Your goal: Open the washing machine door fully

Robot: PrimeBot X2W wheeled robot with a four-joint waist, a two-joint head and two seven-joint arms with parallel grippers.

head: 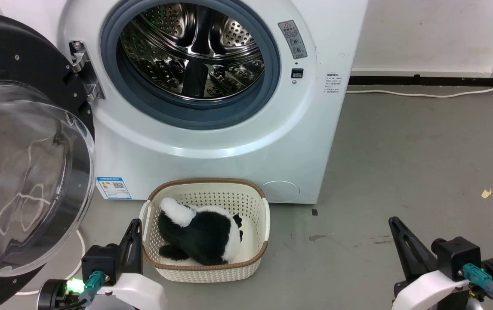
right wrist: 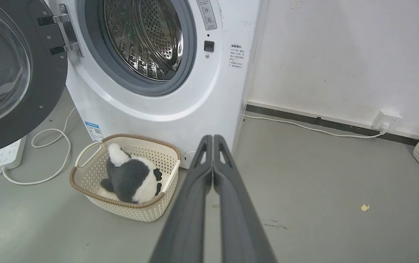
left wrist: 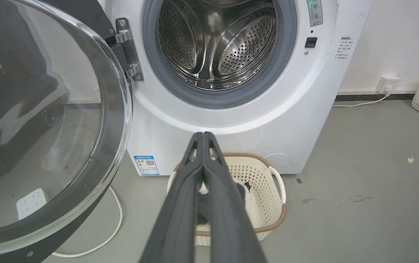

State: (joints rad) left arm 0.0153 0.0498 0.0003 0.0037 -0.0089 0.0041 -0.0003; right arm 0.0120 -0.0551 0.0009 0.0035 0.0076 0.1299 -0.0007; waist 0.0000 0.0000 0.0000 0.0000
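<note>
The washing machine door (head: 23,172) stands wide at nine o'clock — left gripper (left wrist: 204,136) and right gripper (right wrist: 213,138), jaws clenched empty, should nudge only its black rim (head: 10,47).

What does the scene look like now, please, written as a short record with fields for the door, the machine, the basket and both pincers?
door: round, black-rimmed, clear-glass washing machine door, standing wide open at the left of the head view
machine: white front-loading washing machine; its perforated steel drum looks empty
basket: cream perforated plastic basket on the grey floor before the machine, holding a black-and-white plush toy
left pincer: shut, holding nothing, apart from the door
right pincer: shut, holding nothing
</note>
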